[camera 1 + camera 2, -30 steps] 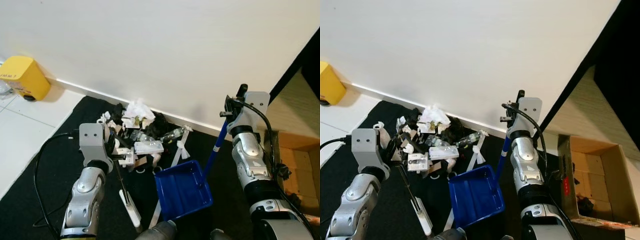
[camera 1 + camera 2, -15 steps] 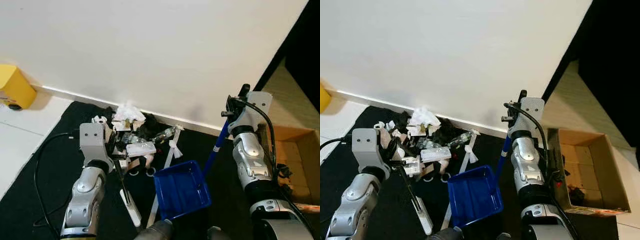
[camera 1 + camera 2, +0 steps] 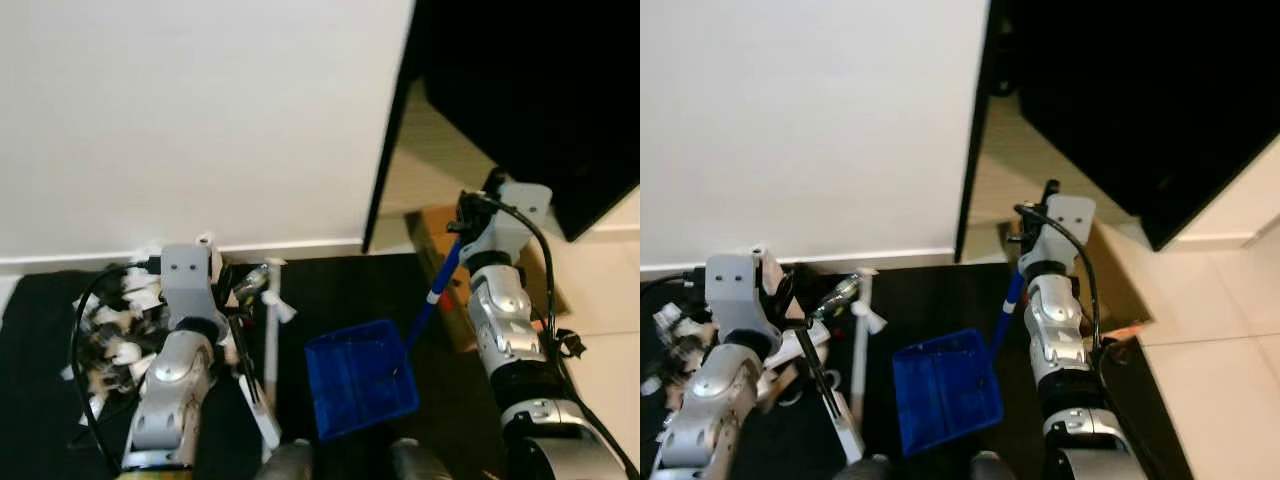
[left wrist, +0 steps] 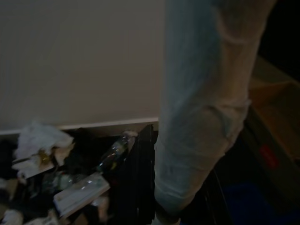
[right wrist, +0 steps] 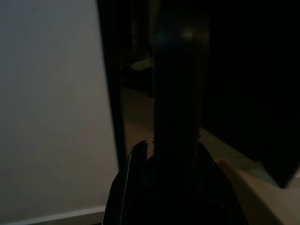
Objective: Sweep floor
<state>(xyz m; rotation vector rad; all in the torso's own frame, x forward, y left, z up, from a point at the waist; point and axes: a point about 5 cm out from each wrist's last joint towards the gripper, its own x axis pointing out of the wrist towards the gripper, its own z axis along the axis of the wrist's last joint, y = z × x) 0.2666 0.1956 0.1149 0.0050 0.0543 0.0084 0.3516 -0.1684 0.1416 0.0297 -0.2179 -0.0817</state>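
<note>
The right wrist view is nearly black, so how the right gripper (image 3: pixel 478 205) closes cannot be told with certainty; it sits at the top of the blue handle (image 3: pixel 432 288) of the dustpan (image 3: pixel 360 378), seemingly clasping it. The left gripper's (image 3: pixel 232 312) fingers are hidden behind its wrist, though the white brush (image 3: pixel 262 412) hangs from it, so it appears clamped on it. The litter pile (image 3: pixel 115 335) lies at the dark mat's (image 3: pixel 330 290) left end against the white wall (image 3: pixel 190 120), partly cut off. The dustpan rests on open mat, well apart from the pile
</note>
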